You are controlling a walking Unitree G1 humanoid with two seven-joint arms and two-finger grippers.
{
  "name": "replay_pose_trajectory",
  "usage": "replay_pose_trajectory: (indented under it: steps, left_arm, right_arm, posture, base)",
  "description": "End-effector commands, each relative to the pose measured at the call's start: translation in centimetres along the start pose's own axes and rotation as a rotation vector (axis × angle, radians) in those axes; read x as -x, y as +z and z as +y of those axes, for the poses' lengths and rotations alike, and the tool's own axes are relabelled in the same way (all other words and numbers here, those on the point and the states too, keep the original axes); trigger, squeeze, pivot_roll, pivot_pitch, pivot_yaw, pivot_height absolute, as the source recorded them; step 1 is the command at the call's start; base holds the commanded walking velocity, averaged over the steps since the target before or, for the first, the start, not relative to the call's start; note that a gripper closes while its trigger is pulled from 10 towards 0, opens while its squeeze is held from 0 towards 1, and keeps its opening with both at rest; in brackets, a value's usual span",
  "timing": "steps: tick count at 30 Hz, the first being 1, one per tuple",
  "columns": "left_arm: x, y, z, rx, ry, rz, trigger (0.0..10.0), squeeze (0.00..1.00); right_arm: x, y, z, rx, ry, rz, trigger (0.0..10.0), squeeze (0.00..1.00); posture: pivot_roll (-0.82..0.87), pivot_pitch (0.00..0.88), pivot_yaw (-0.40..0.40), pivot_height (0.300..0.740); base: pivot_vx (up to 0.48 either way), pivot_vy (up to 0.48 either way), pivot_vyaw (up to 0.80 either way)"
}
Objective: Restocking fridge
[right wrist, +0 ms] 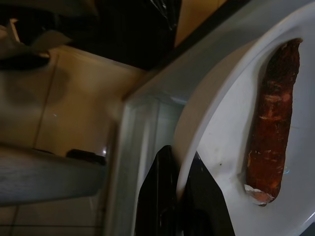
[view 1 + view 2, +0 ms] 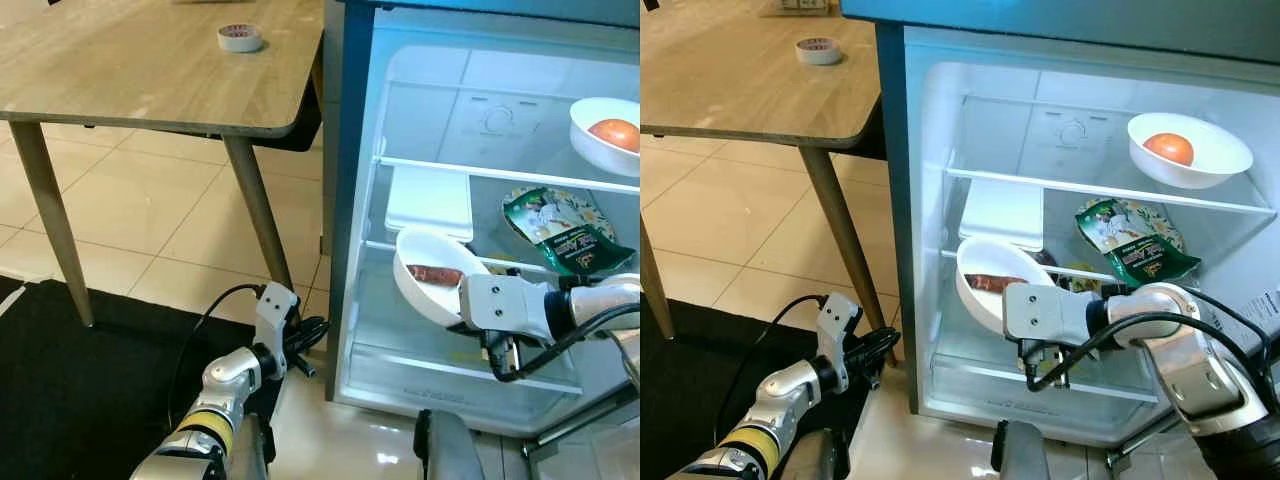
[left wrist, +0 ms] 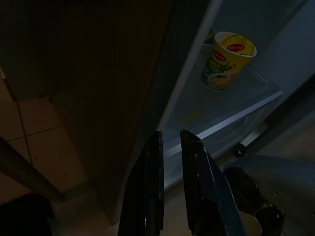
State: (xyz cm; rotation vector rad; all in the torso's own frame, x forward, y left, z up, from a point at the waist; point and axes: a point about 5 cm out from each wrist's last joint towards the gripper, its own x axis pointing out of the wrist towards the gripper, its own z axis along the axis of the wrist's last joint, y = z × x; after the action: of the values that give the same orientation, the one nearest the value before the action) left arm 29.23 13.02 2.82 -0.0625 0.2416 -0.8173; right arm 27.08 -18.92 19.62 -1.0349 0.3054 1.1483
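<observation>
White bowl (image 2: 985, 280) w/ a reddish sausage-like item (image 2: 992, 283) inside is pinched by its near rim in the right gripper (image 1: 178, 189); wrist view shows the two black fingers clamped either side of the rim edge. Bowl hangs tilted, mouth facing out toward the robot, just at the front of the fridge (image 2: 940, 200) at mid-shelf level, not yet resting on the shelf.

Key relation: the shelf space lies behind and slightly right of the bowl, so the move is prob. inward, away from the robot, then level out. Sausage's long axis runs roughly across the bowl, side to side in the head views, so tilt risk is it sliding toward the lower rim.

Green packet (image 2: 1130, 245) sits on the same shelf just right of the bowl; upper shelf holds another bowl w/ an orange fruit (image 2: 1168, 148).

Left gripper (image 3: 170, 162) hangs low beside the fridge's outer corner, fingers nearly together, holding nothing. Right arm is clearly the nearer one.
</observation>
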Motion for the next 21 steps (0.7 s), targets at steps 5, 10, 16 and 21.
replay_pose_trajectory:
  steps: [5,10,16,21]
  left_arm:
    - [-0.5,0.0,-0.7,0.002,-0.029,-0.004,10.0,0.0]
    - [-0.8,0.0,-0.9,0.0,-0.035,-0.005,10.0,0.0]
    - [-1.0,0.2,-1.0,-0.001,-0.036,-0.015,10.0,0.0]
    - [-1.2,0.5,-1.1,-0.004,-0.039,-0.025,10.0,0.0]
  right_arm:
    - [-2.1,-1.4,-2.2,0.101,-0.13,0.227,10.0,0.0]
    - [-3.8,-1.1,-3.3,0.109,-0.153,0.26,10.0,0.0]
    - [-4.7,-1.9,-4.1,0.103,-0.149,0.301,10.0,0.0]
    - [-5.3,-3.5,-6.1,0.104,-0.195,0.386,10.0,0.0]
  posture:
    - [-0.03,0.0,-0.023,0.481]
    - [-0.03,0.0,-0.03,0.481]
    - [-0.02,0.0,-0.034,0.481]
    - [-0.02,0.0,-0.04,0.481]
  base:
    - [0.0,0.0,0.0]
    - [0.0,0.0,0.0]
    - [0.0,0.0,0.0]
    - [0.0,0.0,0.0]
